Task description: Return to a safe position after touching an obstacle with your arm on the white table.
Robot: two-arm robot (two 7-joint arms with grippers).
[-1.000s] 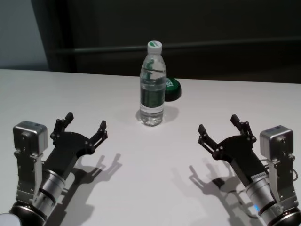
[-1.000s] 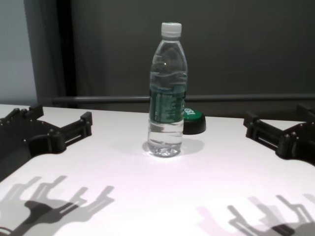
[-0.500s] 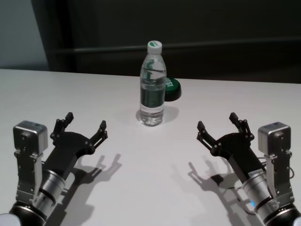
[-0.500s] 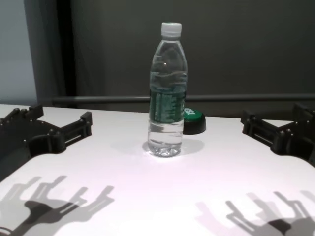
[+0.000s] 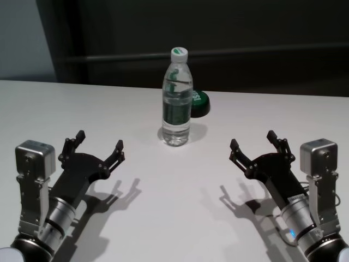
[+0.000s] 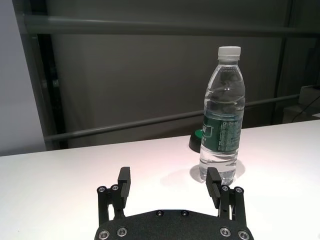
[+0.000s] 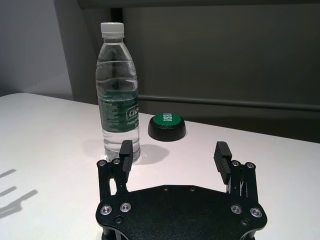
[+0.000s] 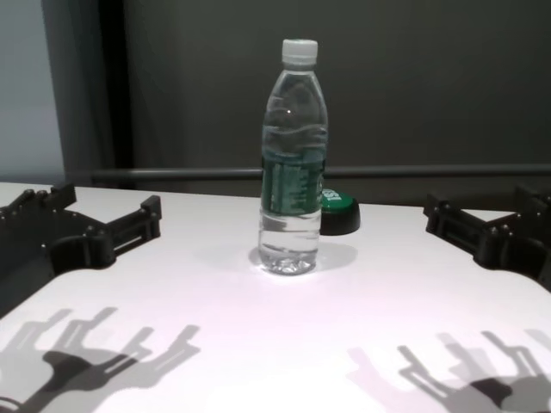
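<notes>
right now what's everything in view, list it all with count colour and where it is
water bottle: one, clear with white cap and dark green label band, upright near the middle of the table, touched by neither claw
button: one, low black puck with green top, just behind the bottle on the robot's right side
white table: one, white, spans the whole foreground
rail: one, grey, along the dark wall behind the table
left claw: one, black, open, over the near left of the table
right claw: one, black, open, over the near right of the table
</notes>
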